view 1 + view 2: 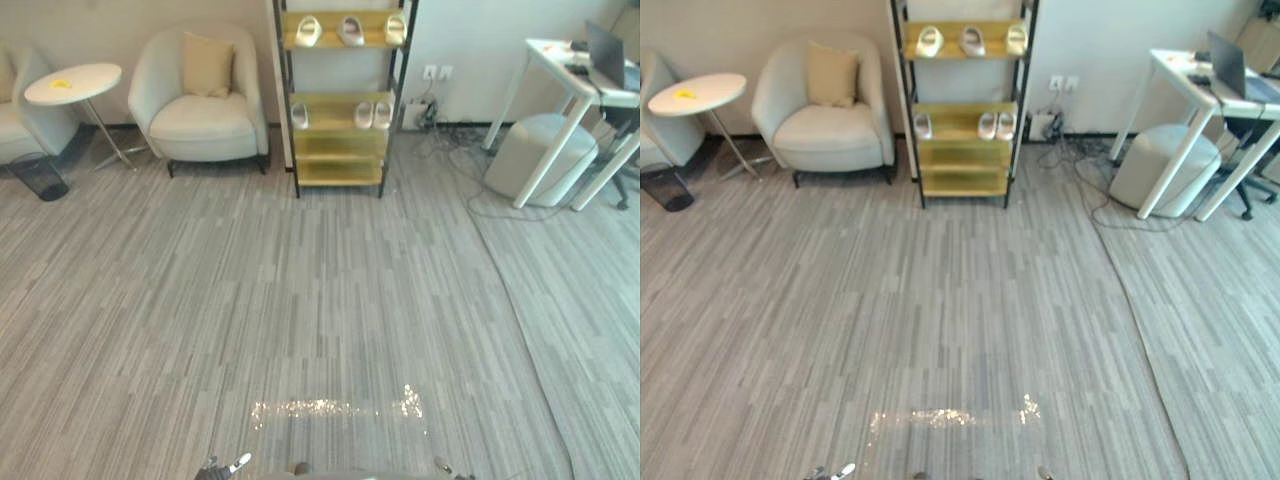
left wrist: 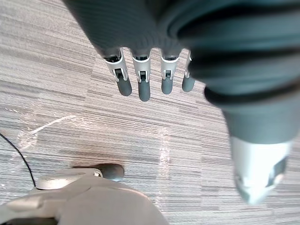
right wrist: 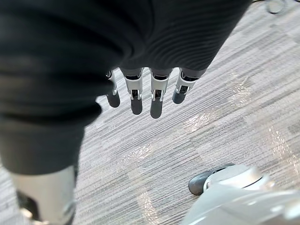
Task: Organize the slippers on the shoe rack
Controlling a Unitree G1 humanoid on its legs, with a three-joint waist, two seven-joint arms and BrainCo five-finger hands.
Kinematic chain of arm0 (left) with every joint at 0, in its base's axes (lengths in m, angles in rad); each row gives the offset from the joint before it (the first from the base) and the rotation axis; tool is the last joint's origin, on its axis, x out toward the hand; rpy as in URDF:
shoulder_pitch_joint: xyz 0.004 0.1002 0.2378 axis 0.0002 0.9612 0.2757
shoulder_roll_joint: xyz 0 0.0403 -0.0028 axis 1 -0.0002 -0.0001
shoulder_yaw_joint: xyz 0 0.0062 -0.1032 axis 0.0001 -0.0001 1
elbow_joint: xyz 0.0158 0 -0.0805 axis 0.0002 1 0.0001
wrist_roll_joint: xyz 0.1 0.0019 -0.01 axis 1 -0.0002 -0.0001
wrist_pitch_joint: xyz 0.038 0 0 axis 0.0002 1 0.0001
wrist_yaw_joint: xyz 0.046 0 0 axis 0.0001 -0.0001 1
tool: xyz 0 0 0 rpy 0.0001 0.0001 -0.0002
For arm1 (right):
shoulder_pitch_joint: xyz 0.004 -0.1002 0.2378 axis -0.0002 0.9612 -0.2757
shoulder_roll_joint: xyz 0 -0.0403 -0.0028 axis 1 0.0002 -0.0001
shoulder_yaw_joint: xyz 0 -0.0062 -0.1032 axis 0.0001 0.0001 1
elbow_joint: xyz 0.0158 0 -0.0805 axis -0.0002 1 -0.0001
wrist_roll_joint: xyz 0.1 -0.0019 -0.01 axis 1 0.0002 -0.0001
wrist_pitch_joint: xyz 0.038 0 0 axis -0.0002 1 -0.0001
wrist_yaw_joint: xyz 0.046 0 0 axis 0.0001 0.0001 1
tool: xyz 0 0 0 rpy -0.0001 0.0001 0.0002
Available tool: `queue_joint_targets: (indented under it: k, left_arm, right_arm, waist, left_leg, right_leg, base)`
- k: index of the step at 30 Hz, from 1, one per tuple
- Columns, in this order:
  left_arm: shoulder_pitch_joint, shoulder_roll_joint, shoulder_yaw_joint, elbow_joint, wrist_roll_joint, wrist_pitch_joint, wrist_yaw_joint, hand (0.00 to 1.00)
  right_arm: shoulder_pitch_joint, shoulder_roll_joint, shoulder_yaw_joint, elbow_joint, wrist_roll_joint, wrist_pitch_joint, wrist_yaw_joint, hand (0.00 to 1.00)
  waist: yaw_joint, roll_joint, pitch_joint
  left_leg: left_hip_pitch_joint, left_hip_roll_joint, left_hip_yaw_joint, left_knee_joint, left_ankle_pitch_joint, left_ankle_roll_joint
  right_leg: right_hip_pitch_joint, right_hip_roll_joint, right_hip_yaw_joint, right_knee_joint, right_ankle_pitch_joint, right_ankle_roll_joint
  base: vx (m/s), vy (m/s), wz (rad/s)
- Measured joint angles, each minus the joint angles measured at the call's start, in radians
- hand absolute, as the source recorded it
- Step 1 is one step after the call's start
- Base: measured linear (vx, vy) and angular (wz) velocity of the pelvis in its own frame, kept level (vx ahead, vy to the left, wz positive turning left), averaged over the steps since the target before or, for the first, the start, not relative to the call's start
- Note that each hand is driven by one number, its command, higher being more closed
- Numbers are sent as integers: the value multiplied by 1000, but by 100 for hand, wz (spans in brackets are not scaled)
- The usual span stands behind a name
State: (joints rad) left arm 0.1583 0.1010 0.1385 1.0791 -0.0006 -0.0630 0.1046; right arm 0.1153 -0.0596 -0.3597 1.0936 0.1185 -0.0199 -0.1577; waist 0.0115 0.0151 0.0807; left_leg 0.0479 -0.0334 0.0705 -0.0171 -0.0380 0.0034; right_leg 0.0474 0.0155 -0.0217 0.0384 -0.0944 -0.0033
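Armchair (image 1: 203,110); round side table (image 1: 72,84); white desk (image 1: 575,85).

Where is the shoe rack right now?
In the left eye view the shoe rack stands against the far wall, between the armchair on its left and the white desk further right, with slippers on two shelves.

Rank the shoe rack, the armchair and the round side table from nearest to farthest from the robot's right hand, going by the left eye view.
Measured from the right hand:
1. the shoe rack, straight ahead against the far wall.
2. the armchair, to the left of the rack.
3. the round side table, far left, beyond the armchair.
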Motion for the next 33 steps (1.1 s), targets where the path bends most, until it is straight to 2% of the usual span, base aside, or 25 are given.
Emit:
queue_joint_targets:
  k: [4, 11, 33]
  left_arm:
    - [-13, 4, 0, 13, 20, -10, 0, 0]
    - [-43, 3, -8, 33, 38, -15, 0, 0]
    - [-50, 2, -7, 32, 39, -15, 0, 0]
  right_arm:
    - [-40, 3, -13, 26, -15, -4, 0, 0]
    - [-84, 25, -19, 32, -42, -8, 3, 0]
    - [-97, 25, -18, 29, -77, 2, 2, 0]
  waist:
    - [4, -6, 12]
    - [25, 1, 31]
    - [26, 4, 55]
  left_leg:
    - [23, 1, -2, -21, 1, -1]
    - [43, -2, -8, -38, 2, -1]
    - [56, -6, -22, -74, 14, 0]
  right_leg:
    - [30, 3, -3, -29, 1, -1]
    - [51, 2, -12, -43, 2, -1]
    - [52, 0, -18, -49, -4, 5]
  base:
    - [65, -23, 3]
    - [25, -8, 2]
    - [-3, -1, 1]
